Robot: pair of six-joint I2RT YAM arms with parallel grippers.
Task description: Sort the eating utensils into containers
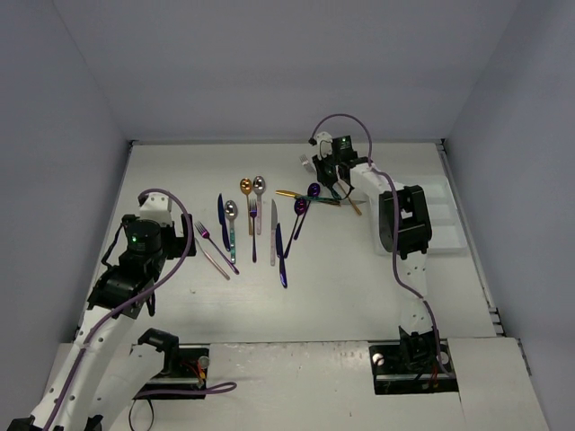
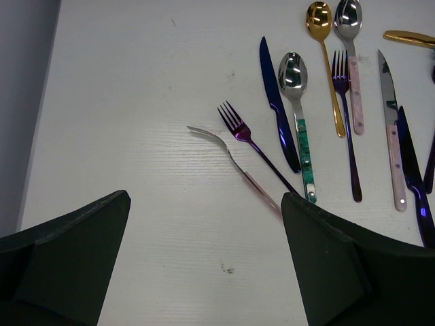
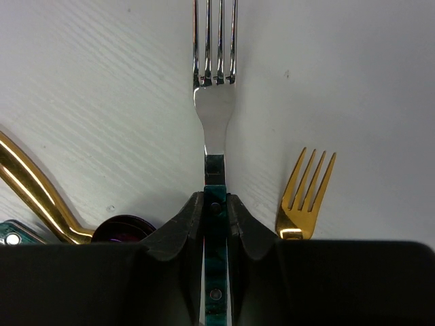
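White tabletop carried scattered utensils; right gripper pinched 1 teal-handled fork, left gripper hung wide open, holding nothing.

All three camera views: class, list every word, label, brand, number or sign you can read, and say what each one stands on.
No readable word, label, brand, number or sign in any view.
Silver metal fork with the teal handle: rivets only, no stamp visible.
Left arm's black housing: a green light, no legible label.
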